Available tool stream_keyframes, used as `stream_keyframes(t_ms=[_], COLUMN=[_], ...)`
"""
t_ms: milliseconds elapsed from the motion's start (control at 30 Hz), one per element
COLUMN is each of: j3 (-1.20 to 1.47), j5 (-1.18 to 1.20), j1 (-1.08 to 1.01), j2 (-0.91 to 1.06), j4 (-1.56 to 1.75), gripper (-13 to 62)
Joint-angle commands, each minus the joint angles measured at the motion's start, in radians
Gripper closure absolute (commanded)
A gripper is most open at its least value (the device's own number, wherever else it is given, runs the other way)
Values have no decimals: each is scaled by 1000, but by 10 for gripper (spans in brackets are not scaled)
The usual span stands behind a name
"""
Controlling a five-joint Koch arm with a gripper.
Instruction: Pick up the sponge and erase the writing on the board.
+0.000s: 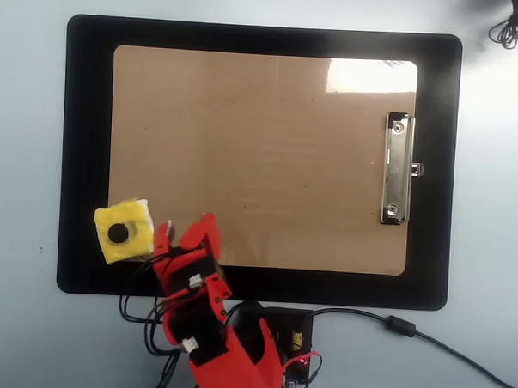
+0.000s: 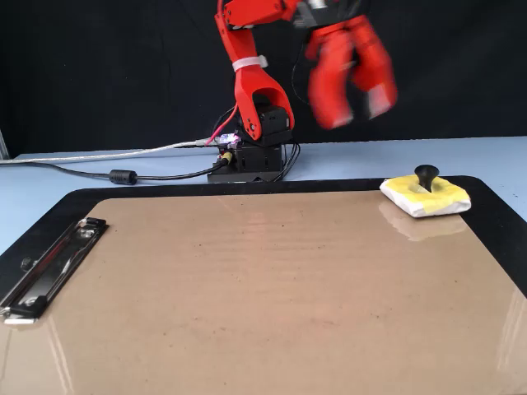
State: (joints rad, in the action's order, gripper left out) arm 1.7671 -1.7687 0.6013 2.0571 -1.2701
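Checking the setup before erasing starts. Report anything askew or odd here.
The sponge sits skewed, straddling the corner of the board and the black mat. No writing shows on the board. The gripper hangs open above, holding nothing.

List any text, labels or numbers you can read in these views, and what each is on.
No readable text in either view.
board: no pen strokes legible, only faint smudges and glare.
metal clip: no legible brand stamp.
sponge: plain yellow, black knob, no label.
Arm and electronics at its base: any markings too small to read.
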Motion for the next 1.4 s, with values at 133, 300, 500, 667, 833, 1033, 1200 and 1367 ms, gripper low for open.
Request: stream_keyframes(t_ms=[133,300,500,667,833,1033,1200,1367], j3=[143,472,647,650,650,650,650,650], j5=[379,399,391,399,397,397,397,399], j1=[-462,-601,-612,-607,-607,-607,-607,-607], j2=[18,183,293,293,293,293,293,293], j4=[-227,-252,-423,-449,-449,-449,-449,-449], gripper=[158,154,147,149,149,149,149,149])
